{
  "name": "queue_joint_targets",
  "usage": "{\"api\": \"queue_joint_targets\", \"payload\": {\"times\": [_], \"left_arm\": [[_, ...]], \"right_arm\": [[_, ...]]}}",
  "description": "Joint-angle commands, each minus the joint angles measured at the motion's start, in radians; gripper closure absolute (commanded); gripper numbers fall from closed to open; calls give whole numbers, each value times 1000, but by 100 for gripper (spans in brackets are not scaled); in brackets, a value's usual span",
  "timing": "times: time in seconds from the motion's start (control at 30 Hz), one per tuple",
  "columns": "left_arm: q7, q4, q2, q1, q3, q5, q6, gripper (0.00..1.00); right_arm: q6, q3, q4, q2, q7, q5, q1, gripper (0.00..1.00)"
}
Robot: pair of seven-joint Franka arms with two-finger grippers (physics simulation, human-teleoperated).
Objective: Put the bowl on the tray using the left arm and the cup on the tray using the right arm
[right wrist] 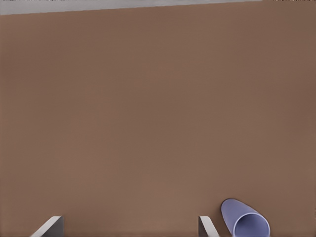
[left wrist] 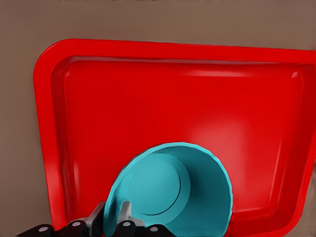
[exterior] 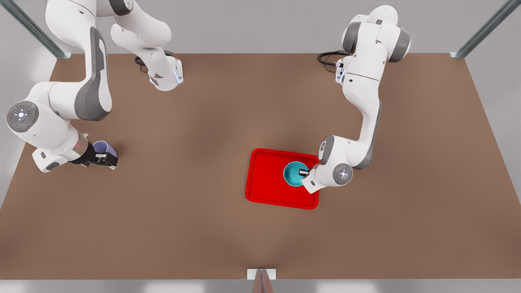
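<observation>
The red tray (exterior: pixel 266 179) lies right of centre in the front view. Over its right part is the teal bowl (exterior: pixel 294 174), tilted in the left wrist view (left wrist: pixel 173 192). My left gripper (exterior: pixel 303 173) is shut on the bowl's rim, one finger inside the bowl and one outside (left wrist: pixel 112 219). At the front view's left, the lavender cup (exterior: pixel 105 148) is on the table. My right gripper (exterior: pixel 106 159) is open right beside it. In the right wrist view the cup (right wrist: pixel 244 219) sits just outside one finger (right wrist: pixel 207 226), not between the two.
The brown table (exterior: pixel 203 228) stretches bare between the cup and the tray (left wrist: pixel 148 98). Metal frame posts (exterior: pixel 480 32) stand at the far corners, and a small bracket (exterior: pixel 261 276) sits at the near edge.
</observation>
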Motion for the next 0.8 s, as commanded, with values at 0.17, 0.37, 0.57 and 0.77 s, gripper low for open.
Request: {"api": "queue_joint_targets", "payload": {"times": [0.17, 0.37, 0.57, 0.77], "left_arm": [[129, 70, -90, 12, 153, 46, -206, 0], [244, 227, -380, 164, 116, 484, -603, 0], [234, 255, -382, 169, 121, 476, -623, 0], [238, 252, -384, 179, 136, 415, -667, 0]], "right_arm": [[-2, 0, -1, 0, 0, 0, -1, 0], [-3, 0, -2, 0, 0, 0, -3, 0], [-17, 0, -2, 1, -2, 0, 2, 0], [234, 2, -291, -23, -114, 57, -110, 0]]}}
